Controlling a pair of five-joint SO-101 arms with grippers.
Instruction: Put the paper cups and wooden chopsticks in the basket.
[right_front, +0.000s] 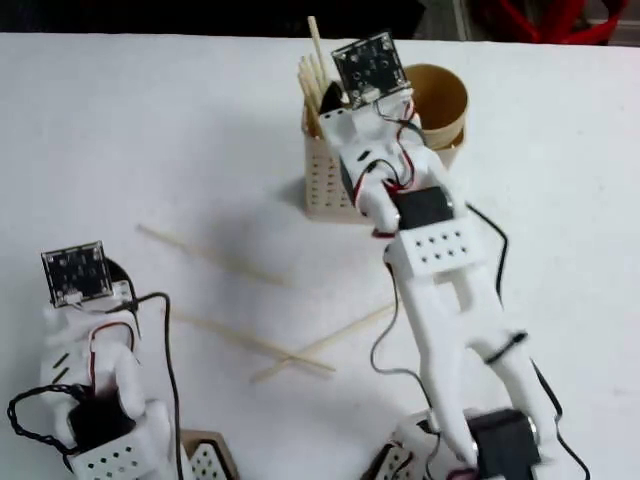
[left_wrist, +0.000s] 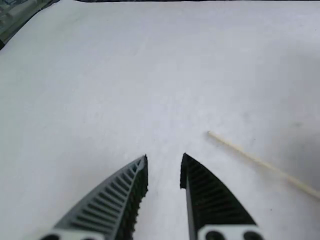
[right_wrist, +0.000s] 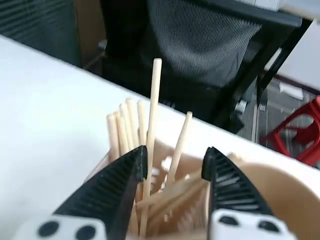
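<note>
Our right gripper (right_wrist: 175, 150) hangs right over the basket (right_front: 325, 190), jaws wide apart and clamping nothing. 1 tall chopstick (right_wrist: 155, 90) stands against the inside of 1 jaw, above the bundle (right_wrist: 125, 130) already in the basket. The paper cup (right_front: 440, 95) looks to be at the basket's far end, though we can't tell if it's fully inside.

The left gripper (left_wrist: 164, 157) sits low over the bare table (right_front: 150, 120), jaws a bit open and empty.

3 loose chopsticks (right_front: 250, 340) lie between the arms, 2 of them crossed.

Our worry is that if the right arm backs off at an angle, that jaw could drag the tall stick out or tip the basket. Grabbing at the crossed pair could flick 1 away.
</note>
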